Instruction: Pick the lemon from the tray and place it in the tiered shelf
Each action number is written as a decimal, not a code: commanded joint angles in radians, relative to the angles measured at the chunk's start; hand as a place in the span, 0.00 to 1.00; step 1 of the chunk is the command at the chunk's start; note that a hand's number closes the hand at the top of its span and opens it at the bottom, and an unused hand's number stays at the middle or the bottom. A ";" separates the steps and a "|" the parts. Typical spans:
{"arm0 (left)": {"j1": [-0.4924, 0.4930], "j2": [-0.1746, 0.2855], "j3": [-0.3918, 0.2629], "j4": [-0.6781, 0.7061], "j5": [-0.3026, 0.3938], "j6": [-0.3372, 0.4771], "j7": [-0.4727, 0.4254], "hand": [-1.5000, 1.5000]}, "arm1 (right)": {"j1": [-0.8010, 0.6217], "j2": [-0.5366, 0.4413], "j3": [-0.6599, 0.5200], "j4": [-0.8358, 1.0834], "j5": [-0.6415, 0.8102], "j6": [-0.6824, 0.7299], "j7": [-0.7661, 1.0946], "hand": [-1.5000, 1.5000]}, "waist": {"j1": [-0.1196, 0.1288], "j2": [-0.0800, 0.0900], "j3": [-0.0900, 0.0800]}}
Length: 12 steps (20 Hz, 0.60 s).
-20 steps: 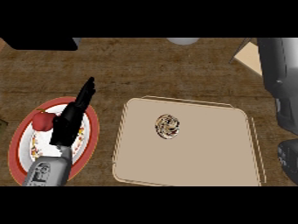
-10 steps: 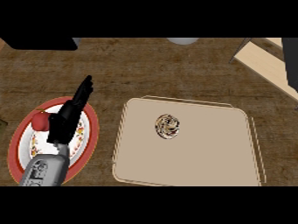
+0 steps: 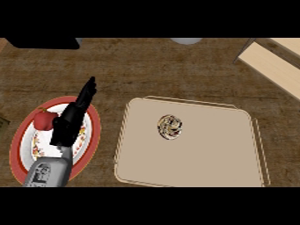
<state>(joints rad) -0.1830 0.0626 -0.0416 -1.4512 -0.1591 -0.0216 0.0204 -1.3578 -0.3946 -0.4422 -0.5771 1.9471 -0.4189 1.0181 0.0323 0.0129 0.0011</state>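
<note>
Right arm has left view, baring the tiered shelf [image 3: 276,66]. Left hand [image 3: 71,121] keeps its fingers straight, pressed together, holding nothing. To its right, the lemon [image 3: 170,126] sits on the tray [image 3: 198,167], unpicked.

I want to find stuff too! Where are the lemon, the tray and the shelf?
lemon [image 3: 170,127]: head view, on its middle.
tray [image 3: 198,162]: head view, on the bare floor near its lower edge.
tiered shelf [image 3: 276,72]: head view, on a pale wooden board.

Beige tray [image 3: 198,163], mottled black-white-brown lemon [image 3: 170,127], red-rimmed patterned white plate [image 3: 14,149], black left hand [image 3: 71,122], brown woodgrain counter [image 3: 145,70]
</note>
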 commanded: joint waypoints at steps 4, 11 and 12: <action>-0.002 0.008 0.011 0.017 0.010 -0.012 -0.013 0.50 | 0.092 0.007 -0.071 -0.046 -0.118 -0.332 -0.011 1.00 | -0.009 -0.002 0.000; -0.008 -0.008 -0.003 -0.006 0.003 -0.006 0.038 0.50 | 0.076 -0.065 -0.099 0.016 -0.195 -0.376 -0.101 1.00 | -0.011 -0.008 -0.001; -0.021 0.013 0.012 -0.001 0.004 -0.013 0.033 0.50 | 0.063 -0.086 -0.105 0.081 -0.166 -0.427 -0.074 1.00 | 0.007 0.001 0.000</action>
<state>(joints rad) -0.2022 0.0698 -0.0259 -1.4317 -0.1519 -0.0296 0.0262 -1.2986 -0.4533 -0.5339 -0.5553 1.7938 -0.7239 0.9236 0.0296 0.0113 0.0006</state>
